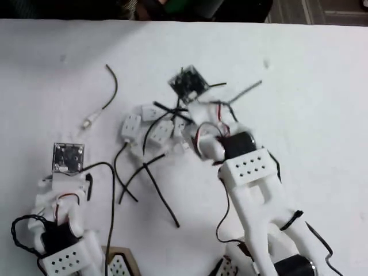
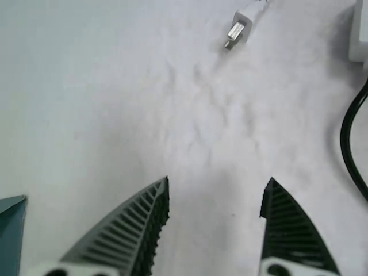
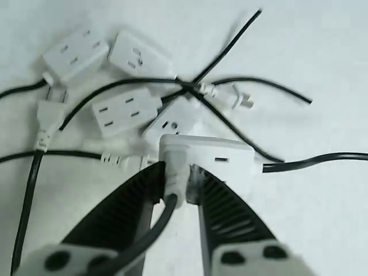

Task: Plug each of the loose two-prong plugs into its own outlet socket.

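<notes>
White table (image 1: 299, 69), pale crumpled covering, with the task hardware bunched mid-table.

The right claw (image 3: 177, 173) is clamped on a white plug (image 3: 174, 164), one pad on each flat side. Judgement: this grip stops the plug twisting while it is pushed home. The plug's long axis runs in line with the claw. Its cord trails back between the fingers toward the wrist, and the prong end faces straight ahead. The plug touches the outlet socket (image 3: 227, 158) directly in front of the claw. The prongs are hidden, so I cannot tell whether they are fully seated.

Farther ahead of this claw, four socket blocks (image 3: 123, 109) lie slots-up among crossing black cords (image 3: 322, 157). A loose plug (image 3: 237, 100) lies flat there too.

The left claw (image 2: 217, 192) has its fingers apart with nothing between them, over bare table. Well ahead of it a second loose plug (image 2: 237, 29) lies flat, prongs angled back toward the claw and cord leading away. Judgement: this claw is held clear of the working arm.
</notes>
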`<control>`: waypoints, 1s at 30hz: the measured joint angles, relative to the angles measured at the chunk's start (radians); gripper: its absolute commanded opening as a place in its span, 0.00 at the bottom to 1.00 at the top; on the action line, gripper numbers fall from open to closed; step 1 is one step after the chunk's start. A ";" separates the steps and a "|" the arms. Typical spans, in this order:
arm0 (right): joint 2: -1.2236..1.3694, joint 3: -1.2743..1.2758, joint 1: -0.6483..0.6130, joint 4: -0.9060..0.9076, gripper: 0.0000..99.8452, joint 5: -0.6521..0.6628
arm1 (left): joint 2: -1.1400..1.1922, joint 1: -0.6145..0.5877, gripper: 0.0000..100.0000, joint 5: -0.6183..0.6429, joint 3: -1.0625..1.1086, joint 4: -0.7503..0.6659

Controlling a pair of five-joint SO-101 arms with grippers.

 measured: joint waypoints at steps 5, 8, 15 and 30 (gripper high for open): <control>0.216 -0.239 0.026 -0.009 0.02 0.000 | 0.000 0.000 0.26 0.000 0.000 0.000; 0.400 -0.396 0.057 -0.061 0.02 -0.003 | 0.000 0.000 0.26 0.000 0.000 0.000; 0.824 -0.721 0.092 -0.130 0.02 -0.003 | 0.000 0.000 0.26 0.000 0.000 0.000; 1.178 -1.274 0.089 0.247 0.22 -0.002 | 0.000 0.000 0.26 0.000 0.000 0.000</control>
